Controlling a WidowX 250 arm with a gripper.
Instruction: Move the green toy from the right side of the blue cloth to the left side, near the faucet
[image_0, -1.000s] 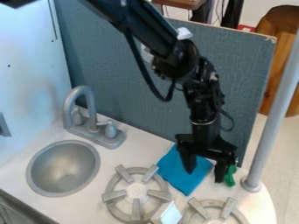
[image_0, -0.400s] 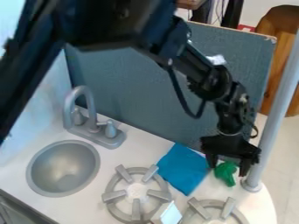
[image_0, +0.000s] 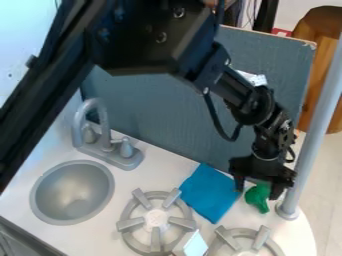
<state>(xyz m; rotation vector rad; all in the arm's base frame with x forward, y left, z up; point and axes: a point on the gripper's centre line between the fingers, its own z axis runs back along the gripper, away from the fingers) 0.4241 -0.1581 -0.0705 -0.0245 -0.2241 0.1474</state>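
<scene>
"Gripper (image_0: 256, 192): state and alignment?"

"Open; its fingers stand apart, one at either side of the green object (image_0: 257, 198); contact cannot be confirmed."

"Object location and axis?"

"Near the right end of the countertop (image_0: 163, 167), as viewed; long axis runs roughly back to front, across the line joining the fingertips."

"Surrounding items?"

"Grey post (image_0: 315, 142), just beside it, right; blue cloth (image_0: 208, 194), near it, left; nearest burner (image_0: 244, 233), toward the front edge."
</scene>
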